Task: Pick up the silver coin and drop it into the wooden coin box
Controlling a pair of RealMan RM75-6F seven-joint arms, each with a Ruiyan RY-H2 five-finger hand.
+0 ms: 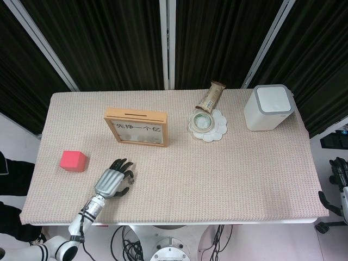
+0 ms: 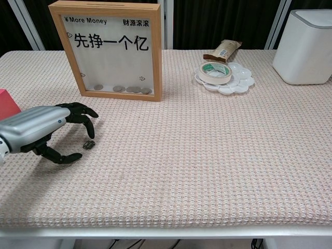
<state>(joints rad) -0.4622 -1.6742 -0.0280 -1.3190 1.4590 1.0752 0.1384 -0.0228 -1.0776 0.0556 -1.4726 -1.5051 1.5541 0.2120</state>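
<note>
Right hand [image 1: 341, 179] cut off – frame edge.

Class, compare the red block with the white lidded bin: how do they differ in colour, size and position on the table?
The red block is red; the white bin is white with a grey-rimmed lid. The block is small and low, the bin far bigger and taller. The block sits near the left edge, the bin at the far right corner. Both rest on the table.
</note>
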